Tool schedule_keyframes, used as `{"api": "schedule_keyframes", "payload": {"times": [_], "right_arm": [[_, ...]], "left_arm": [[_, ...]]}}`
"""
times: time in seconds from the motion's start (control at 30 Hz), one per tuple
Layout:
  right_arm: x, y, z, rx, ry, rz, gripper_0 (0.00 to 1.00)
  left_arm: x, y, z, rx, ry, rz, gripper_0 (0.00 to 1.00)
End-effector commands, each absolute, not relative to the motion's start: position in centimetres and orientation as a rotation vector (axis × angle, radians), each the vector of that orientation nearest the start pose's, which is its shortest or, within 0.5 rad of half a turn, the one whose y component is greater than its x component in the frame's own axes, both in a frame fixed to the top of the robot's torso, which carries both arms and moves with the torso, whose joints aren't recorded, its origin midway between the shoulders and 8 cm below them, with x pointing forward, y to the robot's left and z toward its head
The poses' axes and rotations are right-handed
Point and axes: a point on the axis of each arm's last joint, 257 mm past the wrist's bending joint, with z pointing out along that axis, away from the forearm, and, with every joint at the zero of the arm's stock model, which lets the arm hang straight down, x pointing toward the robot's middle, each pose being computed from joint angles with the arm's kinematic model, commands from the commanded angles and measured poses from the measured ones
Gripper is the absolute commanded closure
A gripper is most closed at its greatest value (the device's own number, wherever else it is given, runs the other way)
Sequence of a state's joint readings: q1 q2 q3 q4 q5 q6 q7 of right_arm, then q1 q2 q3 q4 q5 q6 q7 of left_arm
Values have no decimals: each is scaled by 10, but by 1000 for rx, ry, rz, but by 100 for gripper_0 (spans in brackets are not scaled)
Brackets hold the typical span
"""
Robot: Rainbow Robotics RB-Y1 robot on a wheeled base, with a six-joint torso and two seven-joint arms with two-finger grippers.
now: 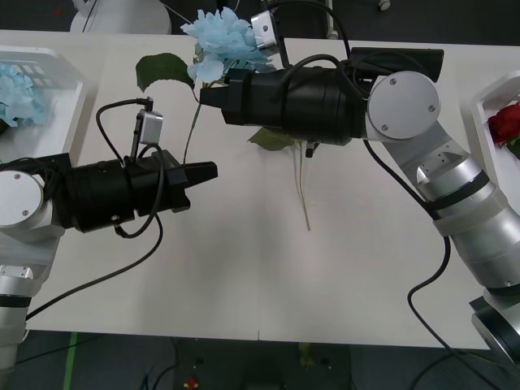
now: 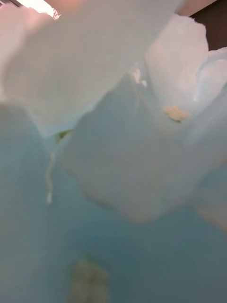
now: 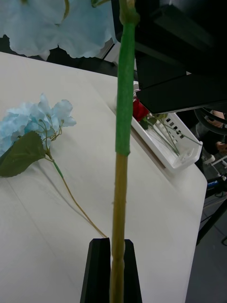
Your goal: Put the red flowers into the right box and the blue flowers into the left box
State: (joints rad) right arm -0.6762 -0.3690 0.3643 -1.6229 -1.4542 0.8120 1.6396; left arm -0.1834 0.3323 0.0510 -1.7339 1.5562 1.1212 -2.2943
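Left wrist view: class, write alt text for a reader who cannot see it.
The left gripper is shut on a blue flower's stem. Another blue flower lies on the white table; red flowers sit in the right box.

table: smooth, matt, off-white top
blue flowers: soft cloth-like petals, matt, slightly frayed edges
stem: upper part wrapped in matt green tape, lower part bare tan with small bumps
left gripper: fingers matt black, hard plastic look
right box: white plastic, slight sheen, slotted side wall
red flowers: velvety deep-red cloth, matt
left box: white plastic, smooth rim
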Motion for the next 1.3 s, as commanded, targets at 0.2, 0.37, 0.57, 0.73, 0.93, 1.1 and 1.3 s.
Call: {"api": "schedule_keyframes", "payload": {"times": [0.2,0.37,0.57,0.73,0.93,1.1,1.3], "right_arm": [[479,93,-29,-613,1781,1313,14],[487,83,-26,-599,1777,1289,0],[510,55,-41,-585,1829,1154,0],[529,19,-70,-494,2014,1054,0],[551,-19,-111,-374,2187,848,0],[559,-52,-140,-355,2298,636,0],[571,-73,-180,-332,2372,463,0]], "left_arm": [[458,77,-116,573,1678,-1102,100],[463,103,-111,512,1664,-1086,100],[480,176,-96,465,1687,-934,100],[501,247,-83,398,1734,-778,100],[543,338,-81,219,1784,-653,100],[570,425,-86,55,1815,-428,100],[559,534,-83,-54,1888,-66,100]]}}
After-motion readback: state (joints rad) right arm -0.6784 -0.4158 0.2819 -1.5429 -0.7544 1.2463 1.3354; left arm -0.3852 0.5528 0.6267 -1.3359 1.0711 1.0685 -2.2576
